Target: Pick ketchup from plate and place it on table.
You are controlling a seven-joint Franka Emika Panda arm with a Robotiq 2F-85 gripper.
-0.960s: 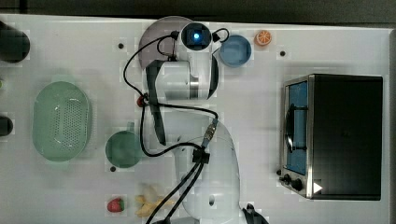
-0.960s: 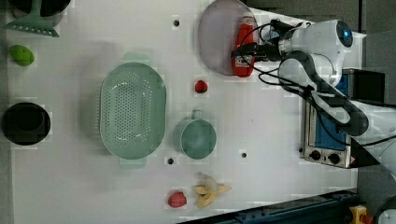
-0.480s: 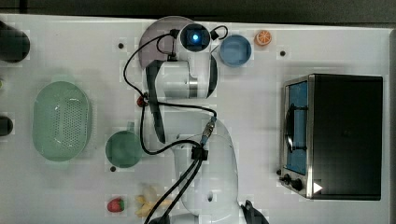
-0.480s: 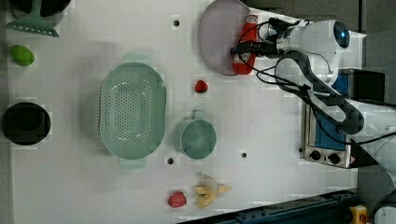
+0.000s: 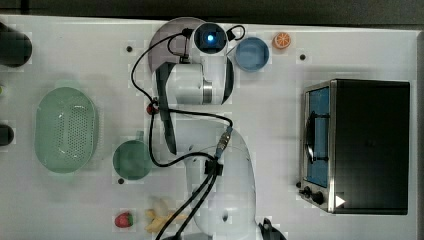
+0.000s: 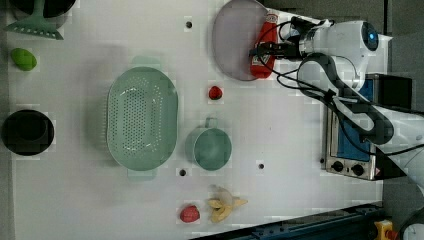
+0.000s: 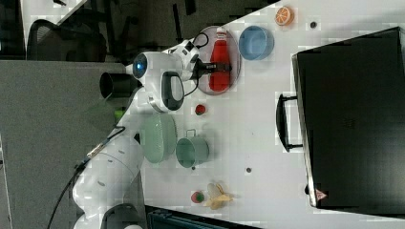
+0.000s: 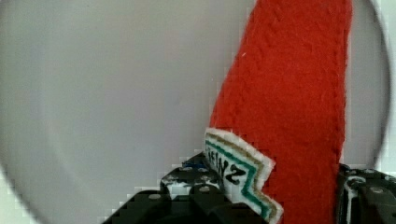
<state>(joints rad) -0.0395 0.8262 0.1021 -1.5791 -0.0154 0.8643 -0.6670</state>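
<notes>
The white bench (image 6: 280,130) fills most of the left view. On it, right of centre in the top view, stands a black oven (image 5: 370,145). A green colander (image 6: 142,119) lies at the left view's centre left. The lilac plate (image 6: 232,42) sits at the left view's top, the ketchup (image 6: 263,50) lying along its right edge. The claw (image 6: 260,49) is over the bottle's middle, a finger on each side of the ketchup (image 8: 299,93) in the wrist view, gripping it.

arm shifted over plate (image 6: 231,42), ketchup (image 6: 262,50) gripped
</notes>
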